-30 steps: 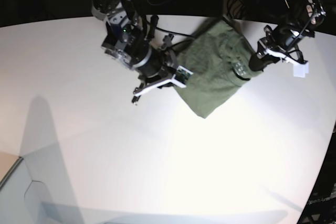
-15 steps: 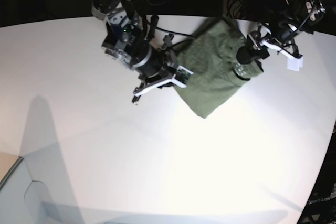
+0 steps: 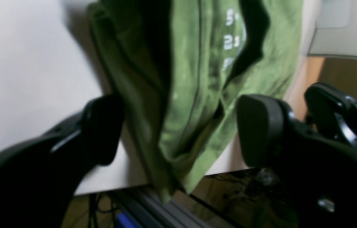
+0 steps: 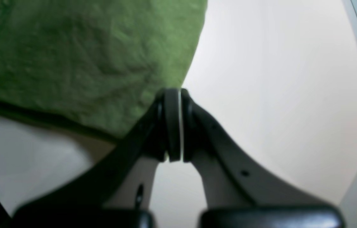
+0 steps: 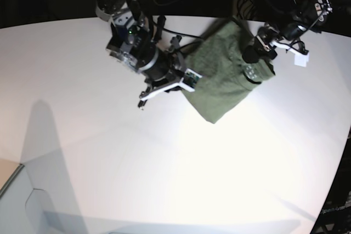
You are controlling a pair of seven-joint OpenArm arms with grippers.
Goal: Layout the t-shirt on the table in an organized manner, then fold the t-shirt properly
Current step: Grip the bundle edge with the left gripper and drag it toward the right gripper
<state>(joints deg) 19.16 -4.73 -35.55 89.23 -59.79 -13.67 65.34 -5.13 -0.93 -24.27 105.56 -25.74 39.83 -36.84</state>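
The table [image 5: 109, 152] filled most of the base view, a broad white top with a curved far edge and grey shadows across its near left part. The shirt [image 5: 225, 75] lay bunched near that far edge, right of centre, an olive heap with a pointed corner toward the camera and its upper part reaching the table's rim. In the left wrist view the cloth [image 3: 194, 95] draped past the table edge, with pale printed marks showing on an inner fold.

The right arm stood at the shirt's left side. Its gripper [image 5: 186, 83] sat at the left border of the cloth, and in its wrist view the two pads [image 4: 172, 126] were pressed flat together, clenched. The green fabric [image 4: 86, 60] spread just above and left of the tips, reaching up to them; whether any cloth was pinched between the pads could not be told.

The left arm came in from the far right corner. Its gripper [image 5: 262, 43] was over the shirt's upper right part, by the neck. In its wrist view the dark fingers [image 3: 260, 129] stood wide apart, released, one on each side of a hanging fold, neither plainly touching it.

A small white tag [image 5: 300, 60] hung from the left arm's wrist over the table beside the shirt.
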